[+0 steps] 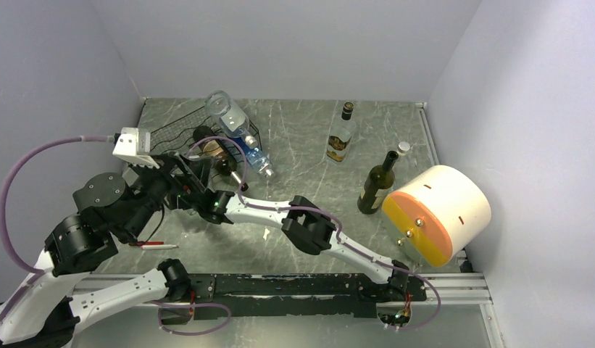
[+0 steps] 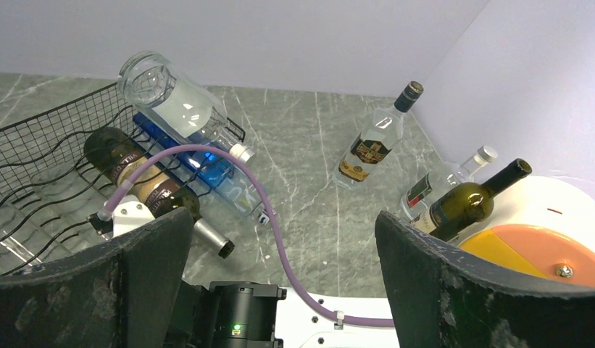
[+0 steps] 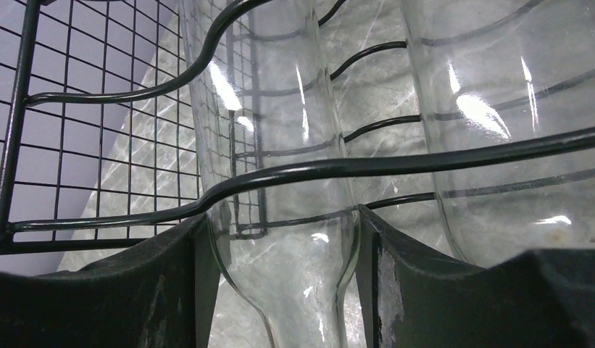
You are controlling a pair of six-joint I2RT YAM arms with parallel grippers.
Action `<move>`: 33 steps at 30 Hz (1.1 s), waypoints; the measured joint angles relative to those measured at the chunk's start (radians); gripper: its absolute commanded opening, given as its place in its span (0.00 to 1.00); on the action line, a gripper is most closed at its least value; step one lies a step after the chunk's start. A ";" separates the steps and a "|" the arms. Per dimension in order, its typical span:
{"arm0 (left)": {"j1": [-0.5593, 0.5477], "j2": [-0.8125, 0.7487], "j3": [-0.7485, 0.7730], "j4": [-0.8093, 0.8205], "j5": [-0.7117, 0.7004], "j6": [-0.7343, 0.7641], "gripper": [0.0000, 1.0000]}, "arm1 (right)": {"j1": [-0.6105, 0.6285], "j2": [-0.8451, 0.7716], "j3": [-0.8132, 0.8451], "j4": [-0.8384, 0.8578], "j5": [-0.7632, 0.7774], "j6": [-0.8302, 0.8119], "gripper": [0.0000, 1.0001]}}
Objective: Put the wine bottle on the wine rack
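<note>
Right gripper [image 3: 283,246] opening around clear glass bottle [image 3: 280,145], centre frame, inside black wire rack [image 3: 33,101]. Left gripper [image 2: 280,225] spread wide, empty. Risk: release before seating; bottle rolls out.

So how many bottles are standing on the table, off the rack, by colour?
Clear bottles: 2 (black-capped bottle, white-capped bottle)
Green bottle: 1
Total: 3
</note>
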 measured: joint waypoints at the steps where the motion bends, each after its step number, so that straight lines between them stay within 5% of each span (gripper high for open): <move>1: 0.000 -0.004 -0.001 0.000 -0.002 0.000 1.00 | 0.000 0.000 0.000 0.000 0.000 0.003 0.63; 19: 0.000 -0.032 -0.005 -0.001 -0.013 0.000 1.00 | -0.003 -0.003 -0.034 0.076 -0.006 0.015 0.74; 33: 0.000 -0.027 0.021 0.004 -0.011 0.048 1.00 | -0.010 -0.243 -0.346 0.221 -0.043 -0.043 0.81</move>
